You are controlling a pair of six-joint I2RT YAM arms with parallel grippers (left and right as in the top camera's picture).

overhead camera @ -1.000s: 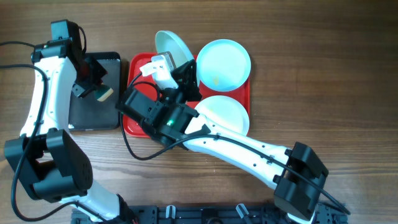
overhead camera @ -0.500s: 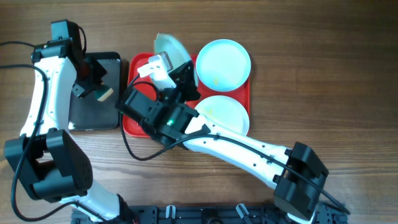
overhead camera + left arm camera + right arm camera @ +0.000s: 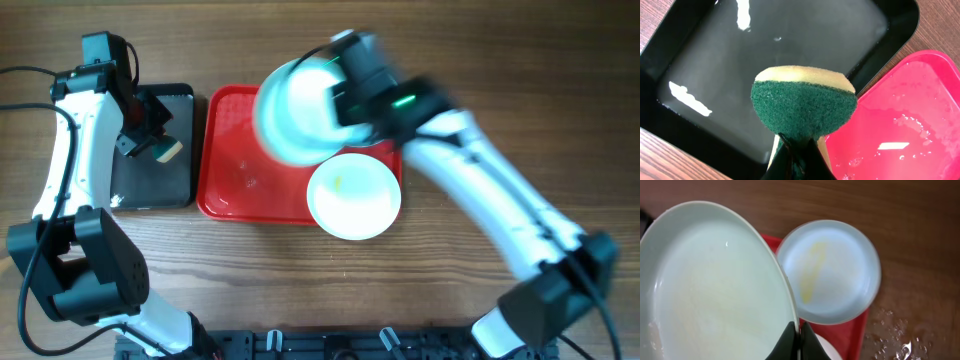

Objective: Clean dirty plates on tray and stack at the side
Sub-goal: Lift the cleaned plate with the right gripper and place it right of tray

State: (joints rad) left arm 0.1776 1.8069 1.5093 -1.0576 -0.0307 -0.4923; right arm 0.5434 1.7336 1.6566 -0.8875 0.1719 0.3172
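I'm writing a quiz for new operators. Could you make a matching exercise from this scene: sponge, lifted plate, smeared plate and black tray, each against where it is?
Things:
1. sponge
2. lifted plate
3. plate with a yellow smear
4. black tray

Places:
A. lying on the red tray
B. gripped by the right end effector
C. on the table, beside the red tray
D. gripped by the left end effector

Pairs: 1-D, 2-B, 3-A, 4-C

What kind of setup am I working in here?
Likely a tabletop dishwashing test bench rather than a real kitchen: a bare wooden table, a plate held over a wet red tray, and a sponge over a black tray.
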